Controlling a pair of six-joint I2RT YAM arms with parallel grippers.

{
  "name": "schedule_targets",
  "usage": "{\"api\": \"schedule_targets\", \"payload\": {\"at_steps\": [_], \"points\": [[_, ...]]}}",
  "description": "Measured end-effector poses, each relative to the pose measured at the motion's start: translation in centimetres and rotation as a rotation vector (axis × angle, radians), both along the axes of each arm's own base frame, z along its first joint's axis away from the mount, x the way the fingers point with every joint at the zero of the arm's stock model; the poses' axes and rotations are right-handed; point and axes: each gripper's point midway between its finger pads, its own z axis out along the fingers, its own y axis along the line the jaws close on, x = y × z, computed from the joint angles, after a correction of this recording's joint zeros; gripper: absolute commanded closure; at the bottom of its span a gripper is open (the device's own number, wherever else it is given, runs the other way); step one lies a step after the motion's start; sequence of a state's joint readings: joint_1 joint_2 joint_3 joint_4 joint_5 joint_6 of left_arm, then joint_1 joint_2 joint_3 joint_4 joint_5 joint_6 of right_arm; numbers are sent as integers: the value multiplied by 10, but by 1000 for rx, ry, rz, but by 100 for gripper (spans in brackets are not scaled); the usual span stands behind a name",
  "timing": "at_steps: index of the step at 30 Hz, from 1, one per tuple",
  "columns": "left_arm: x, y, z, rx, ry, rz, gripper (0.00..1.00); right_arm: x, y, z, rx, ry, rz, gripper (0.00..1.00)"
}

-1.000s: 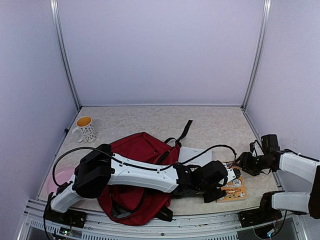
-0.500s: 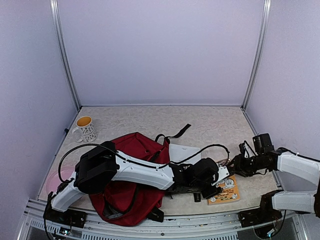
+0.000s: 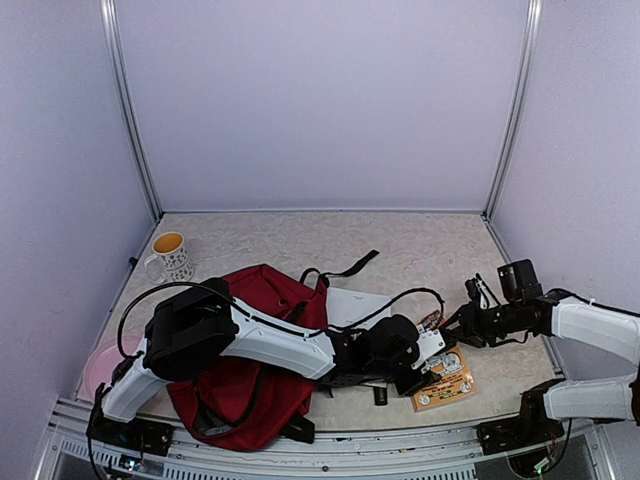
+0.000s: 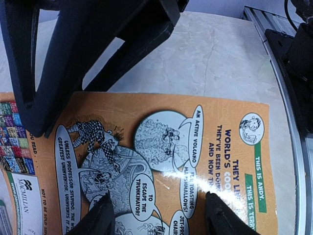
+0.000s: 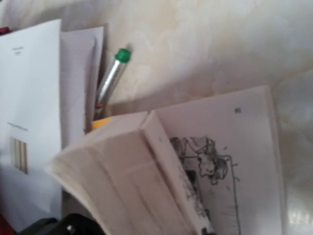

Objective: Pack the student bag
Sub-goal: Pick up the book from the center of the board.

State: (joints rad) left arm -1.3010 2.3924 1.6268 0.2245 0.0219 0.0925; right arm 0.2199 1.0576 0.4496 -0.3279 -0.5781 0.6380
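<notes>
Backpack (image 3: 275, 292) of dark red fabric with black straps, slumped on marbled beige tabletop (image 3: 420, 245) under white left arm (image 3: 270, 345), level with left gripper (image 4: 161, 221) and off to its left. Left jaws apart, nothing between, low over orange comic-printed paperback book (image 4: 161, 147); black fingertips (image 4: 100, 218) over glossy cover, contact unclear. At far edge of same book, just across from left jaws, right gripper (image 3: 455, 332); jaws apart, width of gap impossible to tell, own fingers barely in wrist view. Book pages fanned, edge raised off tabletop, close under right jaws. Silver pen with green cap (image 5: 111, 78) just beyond right jaws, beside white paper sheets (image 5: 29, 98). White patterned mug (image 3: 170, 257) well apart from both jaws, past backpack, far left.
</notes>
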Motion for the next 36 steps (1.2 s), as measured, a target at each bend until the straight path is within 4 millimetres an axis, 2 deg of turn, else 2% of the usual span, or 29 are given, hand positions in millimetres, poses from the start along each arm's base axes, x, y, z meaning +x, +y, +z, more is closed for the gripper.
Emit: {"api": "schedule_targets", "payload": {"at_steps": [4,8,10,13,15,22,27,30,36], "points": [[1,0,0,-5,5,1,41,-1,4,-9,-54,-3,30,49],[2,1,0,-6,8,3,41,-1,-2,-31,-136,35,30,54],[2,1,0,-7,9,2,41,0,-6,-39,-166,46,28,61],[2,1,0,-8,11,0,41,-1,-8,-48,-195,59,40,83],[3,2,-1,-9,14,2,42,1,-5,-47,-182,52,47,99],[1,6,1,-36,44,-14,40,0,6,-28,-121,-14,104,100],[-7,19,10,-33,72,-30,24,-8,10,-18,-115,-8,143,100],[-9,32,26,-23,99,-16,17,-8,13,-8,-109,-16,162,100],[6,53,97,-140,166,84,17,-3,19,25,-87,-97,198,100]]}}
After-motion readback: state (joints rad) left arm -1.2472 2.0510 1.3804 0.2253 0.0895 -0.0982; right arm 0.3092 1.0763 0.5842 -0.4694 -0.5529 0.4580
